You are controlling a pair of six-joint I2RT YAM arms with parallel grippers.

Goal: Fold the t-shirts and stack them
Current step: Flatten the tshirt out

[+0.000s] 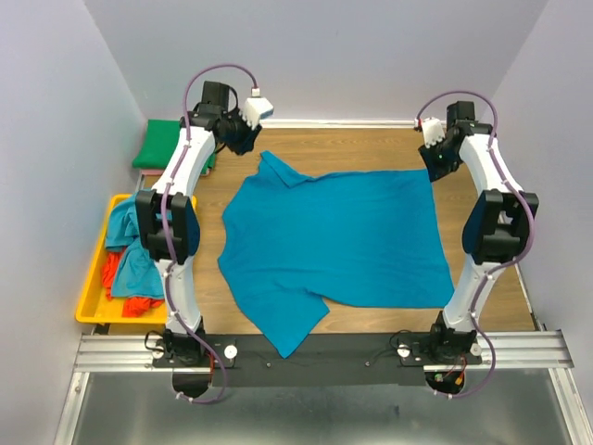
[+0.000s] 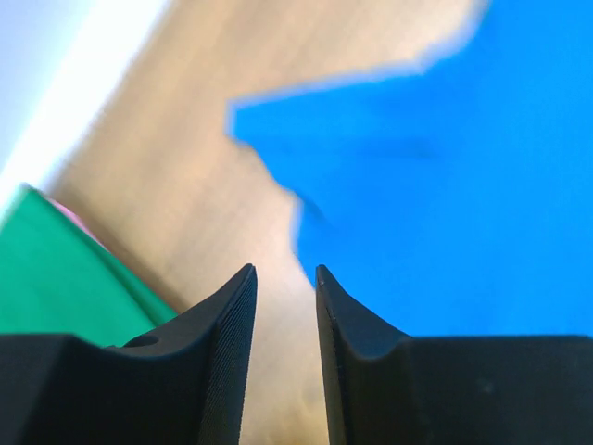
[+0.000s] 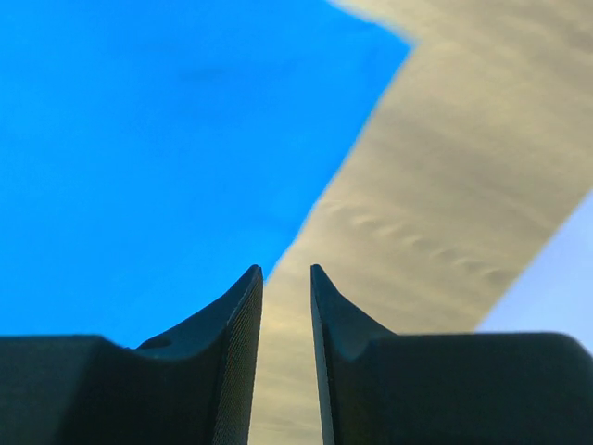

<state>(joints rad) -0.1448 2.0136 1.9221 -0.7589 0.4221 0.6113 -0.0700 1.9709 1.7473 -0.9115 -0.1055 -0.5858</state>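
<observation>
Pale lilac walls (image 1: pixel 56 93) close in a wooden counter (image 1: pixel 371 148), and the cloth on it looks sorted by stage. In the far left corner a green t-shirt (image 1: pixel 157 146) lies as a flat folded pad against the wall, probably the start of the stack. Nearer along that edge, a yellow tray (image 1: pixel 93 278) holds the waiting work. A crumpled teal t-shirt (image 1: pixel 125 232) is bundled there with an orange-red t-shirt (image 1: pixel 139 304), off the working area where they cannot tangle with the one in hand.

That one, the teal-blue t-shirt (image 1: pixel 334 241), lies spread flat over the middle of the counter. One sleeve points to the far left corner, the other to the near edge, and the hem lies toward the right. It seems laid out wide so that edges and corners are easy to find before a fold.

The left fingers (image 2: pixel 232 320) hover above bare wood just beside the far sleeve, parted by a narrow gap with nothing in it. At the right, the right fingers (image 3: pixel 243 320) hang over the cloth's edge at the shirt's far right corner, likewise slightly spread and pinching nothing. With both arms at the far side, I judge the shirt flattened and no fold made yet.
</observation>
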